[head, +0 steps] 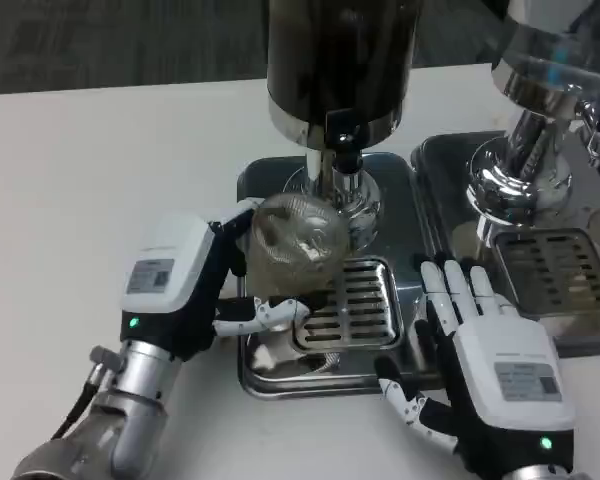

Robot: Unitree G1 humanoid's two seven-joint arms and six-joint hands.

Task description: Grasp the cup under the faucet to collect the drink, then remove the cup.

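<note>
Left hand (185, 285) wraps fingers (270, 318) around clear cup (295, 243), holding it just left of faucet (342, 150) of dark dispenser (340, 60), above drip grille (355, 305). Cup looks tilted toward camera, likely to bring mouth under spout; drink level inside too unclear to tell. Right hand (495, 375) hovers just above worktop (100, 170) beside tray (270, 380), fingers spread, holding nothing, probably waiting. Second chrome dispenser (525, 150) stands at right.
</note>
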